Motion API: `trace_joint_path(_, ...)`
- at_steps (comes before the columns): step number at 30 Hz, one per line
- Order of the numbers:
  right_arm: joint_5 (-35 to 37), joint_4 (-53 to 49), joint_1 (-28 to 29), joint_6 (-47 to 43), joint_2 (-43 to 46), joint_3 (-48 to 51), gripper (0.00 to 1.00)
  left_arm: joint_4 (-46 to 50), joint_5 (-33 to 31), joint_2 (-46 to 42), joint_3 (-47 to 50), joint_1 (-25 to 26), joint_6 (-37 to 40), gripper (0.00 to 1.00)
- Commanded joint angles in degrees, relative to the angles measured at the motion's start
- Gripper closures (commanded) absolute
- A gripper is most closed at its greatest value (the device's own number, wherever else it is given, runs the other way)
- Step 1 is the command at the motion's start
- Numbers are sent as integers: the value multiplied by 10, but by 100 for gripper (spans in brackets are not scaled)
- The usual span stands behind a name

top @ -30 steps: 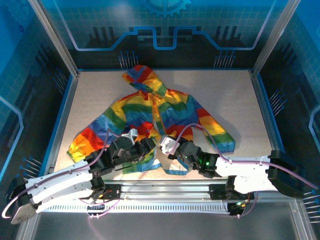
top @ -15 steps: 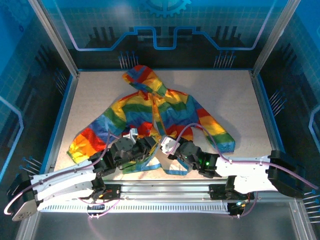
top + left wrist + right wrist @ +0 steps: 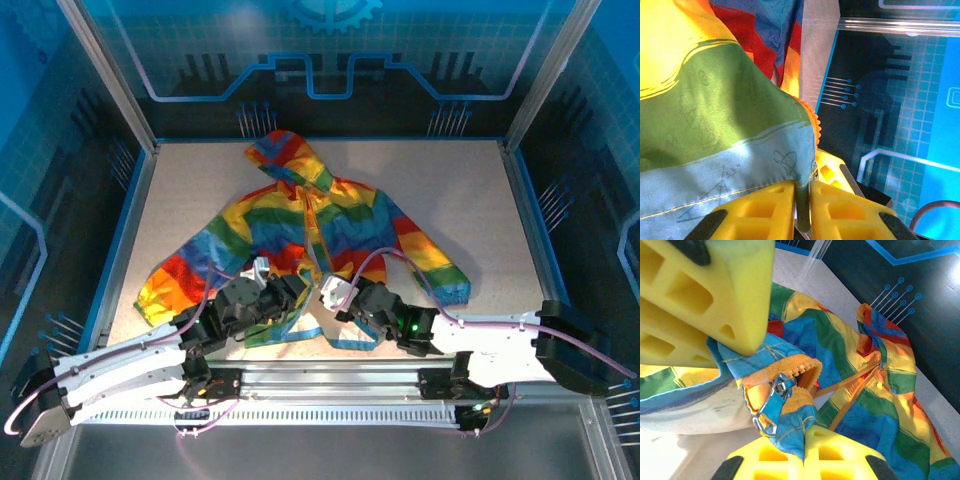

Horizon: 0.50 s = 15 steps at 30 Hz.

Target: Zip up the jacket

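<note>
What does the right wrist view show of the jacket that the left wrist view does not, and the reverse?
Right wrist view: the metal zipper pull hanging on the orange zipper teeth, and the hood farther off. Left wrist view: a broad green stripe seen close, above the pale blue hem. Both: the jacket, its fabric between yellow jaws at the bottom of the frame.
</note>
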<state>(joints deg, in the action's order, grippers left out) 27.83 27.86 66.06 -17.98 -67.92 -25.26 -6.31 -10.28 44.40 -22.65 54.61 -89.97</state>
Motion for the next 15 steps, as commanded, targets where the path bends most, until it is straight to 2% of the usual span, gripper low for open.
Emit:
trace_joint_path(1,-10,4,10,6,-6,-21,100,-9,2,9,7,3,11,82)
trace_joint_path(6,-13,0,12,5,-11,-27,100,-17,3,8,10,3,19,84)
trace_joint_path(10,-13,-10,13,9,-12,-32,100,-10,5,-2,11,3,29,100)
trace_joint_path(15,14,-25,13,25,-24,-41,100,34,24,-16,-6,3,49,100)
